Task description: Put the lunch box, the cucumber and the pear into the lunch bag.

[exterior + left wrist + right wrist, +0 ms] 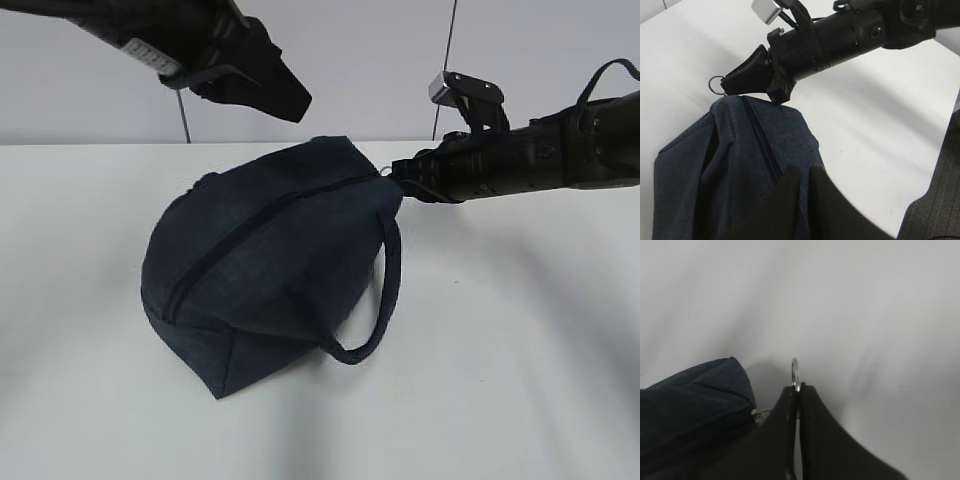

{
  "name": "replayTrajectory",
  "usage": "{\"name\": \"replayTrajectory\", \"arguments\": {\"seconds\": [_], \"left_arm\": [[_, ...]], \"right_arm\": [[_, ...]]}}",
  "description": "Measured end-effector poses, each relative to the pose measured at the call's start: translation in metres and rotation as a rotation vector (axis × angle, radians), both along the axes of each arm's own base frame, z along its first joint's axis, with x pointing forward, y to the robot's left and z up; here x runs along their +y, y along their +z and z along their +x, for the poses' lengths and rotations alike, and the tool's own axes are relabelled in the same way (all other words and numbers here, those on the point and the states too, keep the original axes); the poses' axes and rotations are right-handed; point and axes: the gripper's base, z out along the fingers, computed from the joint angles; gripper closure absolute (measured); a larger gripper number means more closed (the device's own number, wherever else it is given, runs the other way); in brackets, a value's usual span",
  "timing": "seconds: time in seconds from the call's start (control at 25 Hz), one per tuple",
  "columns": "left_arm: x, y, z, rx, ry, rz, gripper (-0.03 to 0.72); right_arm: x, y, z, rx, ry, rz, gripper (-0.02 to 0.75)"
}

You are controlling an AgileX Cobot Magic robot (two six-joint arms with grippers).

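Plainly, no readable writing shows on anything. The lunch bag [265,260] sits zipped near the desk's [520,360] middle — the right claw [398,172] is clamped on its ring pull [795,374] at the far corner. The left claw [290,95] hangs closed above — holding nothing.

Bright, even light on the white worktop [520,380]; soft blurred shadows surround the lunch bag [270,270]; the right wrist view is hazy.

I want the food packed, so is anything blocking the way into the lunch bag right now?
Yes: the lunch bag's own zipper looks closed along the top, with the right pincer shut on its ring pull.
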Motion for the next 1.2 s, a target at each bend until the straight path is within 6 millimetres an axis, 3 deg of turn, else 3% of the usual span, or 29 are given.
{"name": "replayTrajectory", "arguments": {"seconds": [0.48, 0.56, 0.8, 0.88, 1.08, 1.2], "left_arm": [[0.005, -0.003, 0.004, -0.038, 0.036, 0.068, 0.687], [0.007, -0.003, 0.007, -0.046, 0.069, 0.073, 0.681], [0.008, 0.0, 0.013, -0.105, 0.121, 0.057, 0.599], [0.008, 0.002, 0.016, -0.129, 0.134, 0.05, 0.554], [0.011, 0.003, 0.022, -0.209, 0.154, 0.084, 0.422], [0.014, -0.002, 0.028, -0.248, 0.157, 0.139, 0.389]], "right_arm": [[0.004, 0.003, -0.001, -0.003, 0.034, 0.062, 0.717], [0.004, 0.003, -0.001, -0.003, 0.038, 0.068, 0.676], [0.004, 0.003, -0.001, -0.003, 0.037, 0.073, 0.374], [0.004, 0.003, -0.001, -0.003, 0.037, 0.073, 0.314], [0.003, 0.013, -0.002, -0.026, 0.027, 0.066, 0.282], [0.0, 0.028, -0.004, -0.062, 0.011, 0.03, 0.282]]}}
